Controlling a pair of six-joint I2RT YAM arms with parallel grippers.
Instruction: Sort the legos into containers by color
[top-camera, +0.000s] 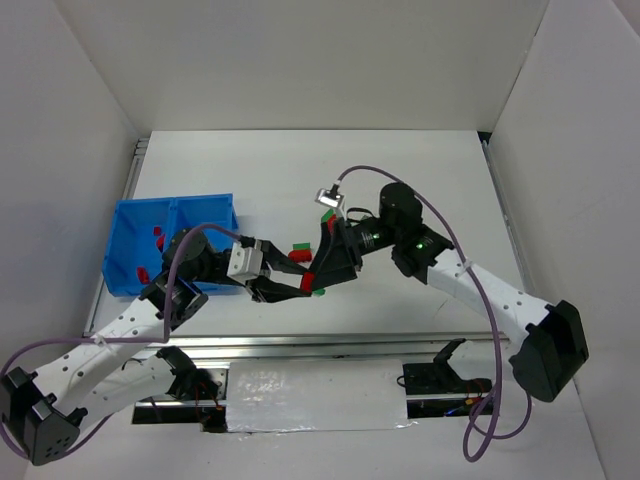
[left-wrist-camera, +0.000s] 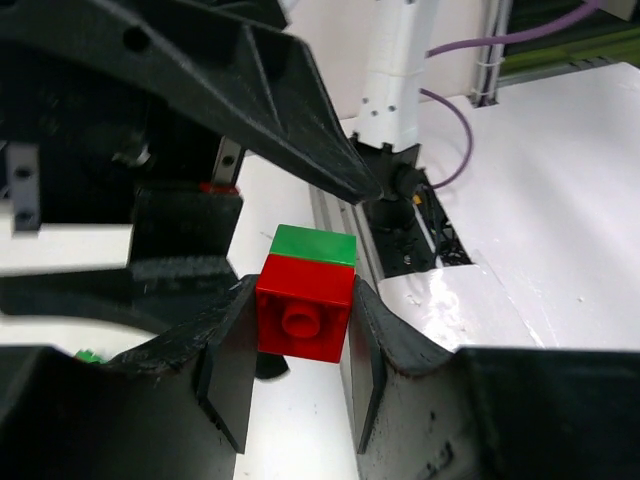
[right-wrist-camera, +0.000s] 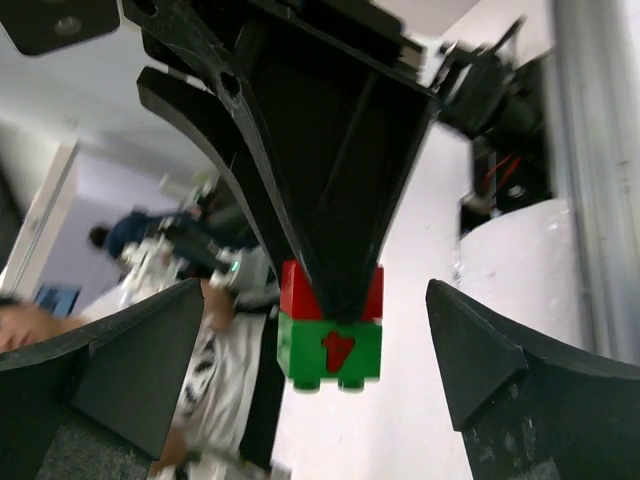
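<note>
Left end effector (left-wrist-camera: 300, 330) pinches a red-and-green brick (left-wrist-camera: 305, 303) inside the right end effector's (right-wrist-camera: 318, 335) wide-open jaws, high above the table (top-camera: 400, 315).

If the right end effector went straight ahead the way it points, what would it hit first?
The right end effector, fingers open, would most likely hit the red-and-green lego dead ahead, pinched by the left end effector. Depth is hard to judge.

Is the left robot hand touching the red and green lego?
Touching. In the left wrist view, both fingers of the left gripper press against the sides of the red-and-green lego, with no gap.
</note>
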